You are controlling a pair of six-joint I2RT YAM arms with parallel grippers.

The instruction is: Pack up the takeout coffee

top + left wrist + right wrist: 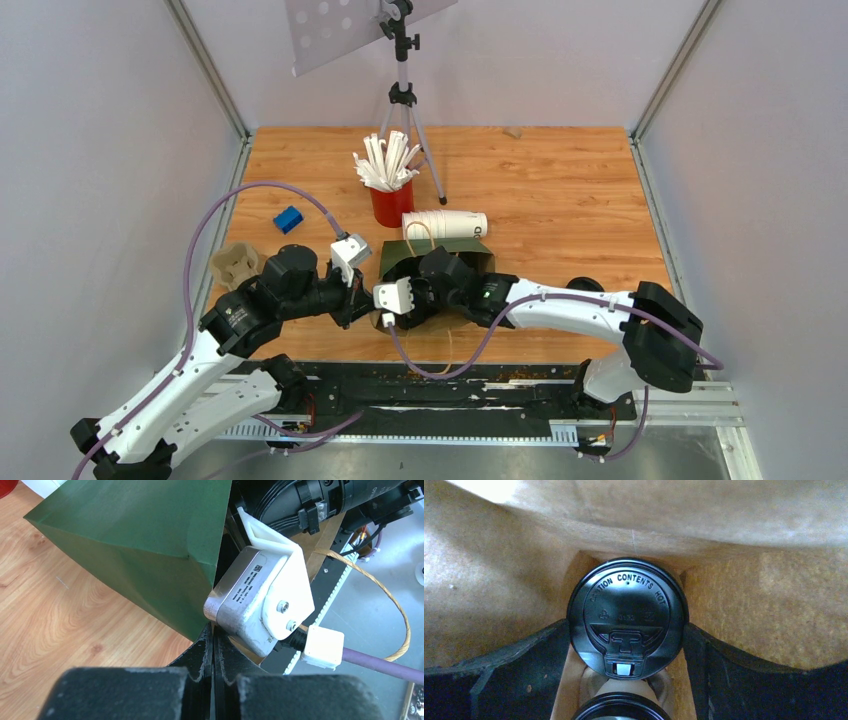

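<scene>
The takeout coffee is inside the green paper bag (472, 262). In the right wrist view only its round black lid (626, 605) shows, with the white cup hidden under it. My right gripper (626, 645) reaches down into the bag, and its fingers (531, 660) are open on both sides of the lid. A second black lid (621, 709) shows at the bottom edge, close to the first. My left gripper (213, 630) is shut on the rim of the bag (140, 540) at its left side. In the top view it (366, 296) sits next to the right wrist (440, 275).
A stack of nested white cups (446, 225) lies on its side behind the bag. A red cup of white straws (390, 205) and a tripod (402, 95) stand further back. A blue block (288, 219) and a pulp carrier (236, 265) sit at the left. The bag's twine handle (390, 600) loops nearby.
</scene>
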